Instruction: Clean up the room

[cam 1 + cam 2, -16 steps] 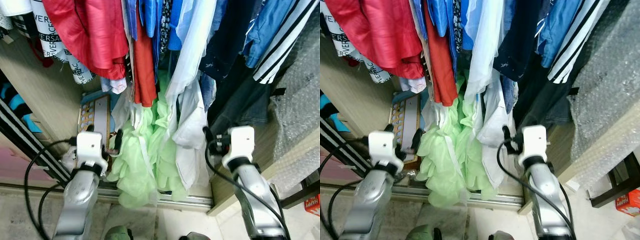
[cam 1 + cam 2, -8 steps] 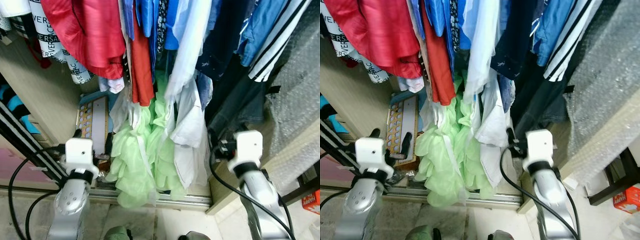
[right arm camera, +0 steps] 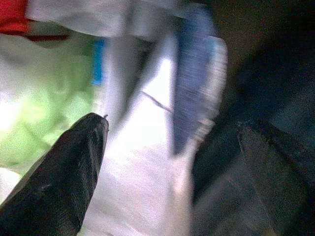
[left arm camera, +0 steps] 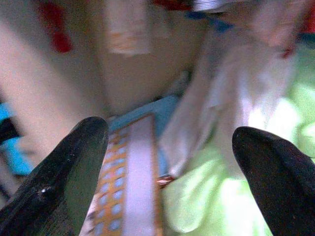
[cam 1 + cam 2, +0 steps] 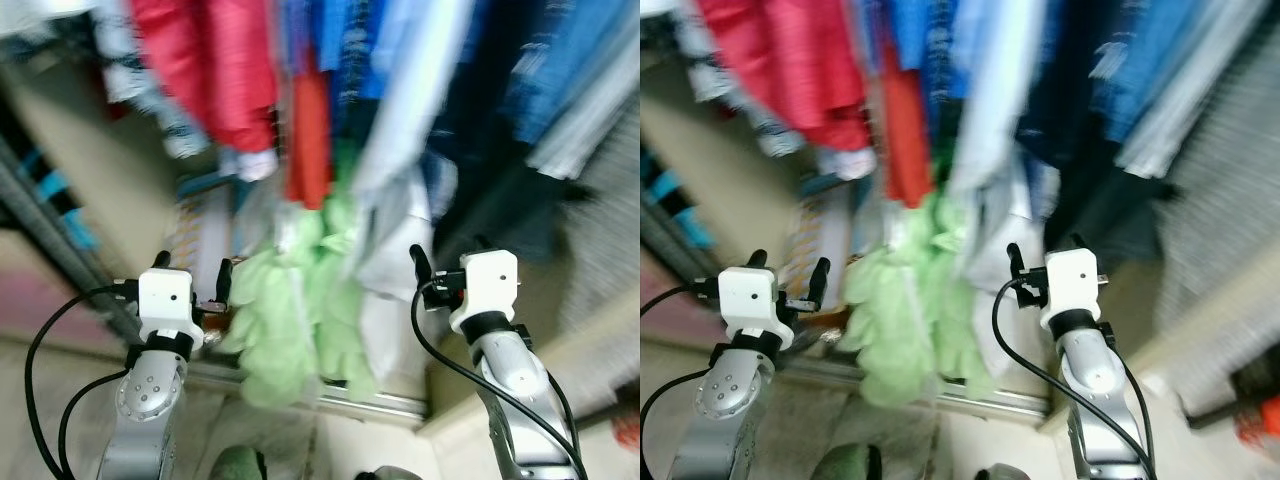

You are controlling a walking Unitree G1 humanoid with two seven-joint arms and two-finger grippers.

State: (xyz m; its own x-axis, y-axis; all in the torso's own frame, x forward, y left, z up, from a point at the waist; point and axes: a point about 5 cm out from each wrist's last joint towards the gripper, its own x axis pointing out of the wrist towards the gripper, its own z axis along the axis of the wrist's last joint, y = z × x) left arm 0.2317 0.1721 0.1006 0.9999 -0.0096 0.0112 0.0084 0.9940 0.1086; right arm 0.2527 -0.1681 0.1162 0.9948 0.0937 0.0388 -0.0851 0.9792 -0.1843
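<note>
Both arms are up at the wardrobe, left end effector (image 5: 194, 290) and right end effector (image 5: 447, 262) each spread apart and empty, close to the pale green garment (image 5: 290, 320) hanging among the clothes, so tidying looks barely begun.

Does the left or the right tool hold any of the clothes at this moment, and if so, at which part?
Nothing is held. The left tool and the right tool are both open, with only air between their fingers, in front of the hanging green garment.
</note>
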